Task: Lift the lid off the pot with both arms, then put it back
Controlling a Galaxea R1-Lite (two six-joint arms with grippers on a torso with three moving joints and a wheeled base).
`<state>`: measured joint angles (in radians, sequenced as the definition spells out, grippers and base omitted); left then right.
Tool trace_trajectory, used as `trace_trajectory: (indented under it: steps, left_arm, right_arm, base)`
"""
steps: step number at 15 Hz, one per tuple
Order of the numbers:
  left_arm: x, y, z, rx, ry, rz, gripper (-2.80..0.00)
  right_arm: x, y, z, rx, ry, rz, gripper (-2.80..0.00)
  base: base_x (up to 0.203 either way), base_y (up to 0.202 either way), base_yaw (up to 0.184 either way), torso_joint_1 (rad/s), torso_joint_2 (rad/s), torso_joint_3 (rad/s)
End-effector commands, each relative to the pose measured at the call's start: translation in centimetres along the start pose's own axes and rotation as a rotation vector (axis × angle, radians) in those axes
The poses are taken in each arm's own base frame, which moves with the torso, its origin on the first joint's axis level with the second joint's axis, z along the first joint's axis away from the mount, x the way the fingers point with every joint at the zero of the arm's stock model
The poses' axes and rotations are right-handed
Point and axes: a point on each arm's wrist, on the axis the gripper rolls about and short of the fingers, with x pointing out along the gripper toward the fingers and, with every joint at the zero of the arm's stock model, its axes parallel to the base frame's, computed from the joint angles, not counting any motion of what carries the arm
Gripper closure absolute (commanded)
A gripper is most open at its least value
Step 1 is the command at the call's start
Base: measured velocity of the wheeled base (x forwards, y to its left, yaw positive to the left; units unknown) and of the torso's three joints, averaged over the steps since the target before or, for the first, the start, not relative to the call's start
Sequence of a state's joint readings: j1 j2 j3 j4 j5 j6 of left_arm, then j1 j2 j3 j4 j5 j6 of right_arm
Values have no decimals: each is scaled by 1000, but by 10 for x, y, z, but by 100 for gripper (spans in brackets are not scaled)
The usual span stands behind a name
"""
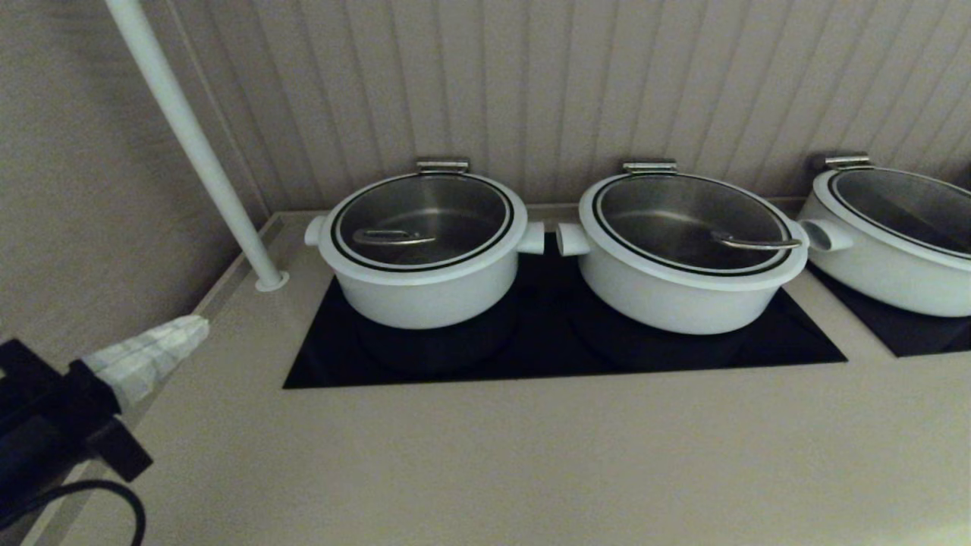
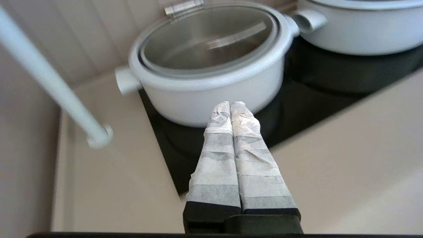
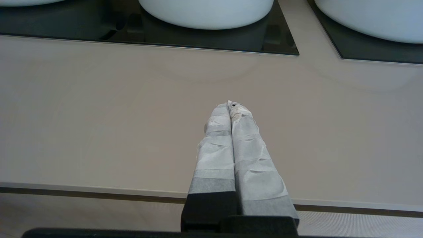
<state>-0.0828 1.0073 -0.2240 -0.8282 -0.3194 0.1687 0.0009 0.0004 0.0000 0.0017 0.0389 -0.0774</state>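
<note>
**Both grippers pressed shut and empty, lid seated on pot**

Left gripper (image 1: 193,327) sits nearest the head camera at the lower left edge, over the counter's left end, short of the pot. Its taped fingers (image 2: 219,132) are pressed together with nothing between them, tips aimed at the pot's front wall but apart from it.

Beige counter (image 1: 531,455) fills most of the scene, with a ribbed wall panel (image 1: 607,83) behind it. Black cooktop (image 1: 546,341) is set into the counter and carries two white pots. A second black panel (image 1: 925,334) at far right carries a third pot (image 1: 895,243), partly cut off at the edge.

Middle pot (image 1: 683,258) is about the same size, lid on, just beside the task pot; their side handles nearly meet, not clearly touching.

Task pot (image 1: 425,250) is leftmost, upright on the cooktop's left half. The lid (image 1: 422,220) lies flat in its rim, closed, wire handle (image 1: 391,238) lying across the glass. A steel hinge bracket (image 1: 442,164) sits at the back rim.

White pole (image 1: 190,144) slants down to a round foot on the counter, left of the pot, well apart from it.

Right gripper (image 3: 231,105) is outside the head view; its wrist camera shows it over the front of the bare counter, well back from the cooktop, fingers squeezed together, holding nothing.
</note>
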Motion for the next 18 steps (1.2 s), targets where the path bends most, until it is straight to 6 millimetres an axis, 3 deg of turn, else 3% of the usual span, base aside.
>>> trace_trajectory:
  steps: [1,4,7,13,18]
  left_arm:
    - [-29,-10,0,-7,-47,7,0]
    - [-62,-23,-19,-46,-21,22,0]
    - [-83,-33,-43,-61,7,60,0]
    - [-116,-48,-71,-74,67,159,0]
    - [-128,-55,-83,-71,75,211,0]
  right_arm:
    - [0,0,0,-1,-1,2,0]
    - [0,0,0,-1,0,2,0]
    - [0,0,0,-1,-1,2,0]
    - [0,0,0,-1,-1,2,0]
    - [0,0,0,-1,1,2,0]
  base:
    - [0,0,0,0,0,0]
    - [0,0,0,0,0,0]
    - [0,0,0,0,0,0]
    - [0,0,0,0,0,0]
    - [0,0,0,0,0,0]
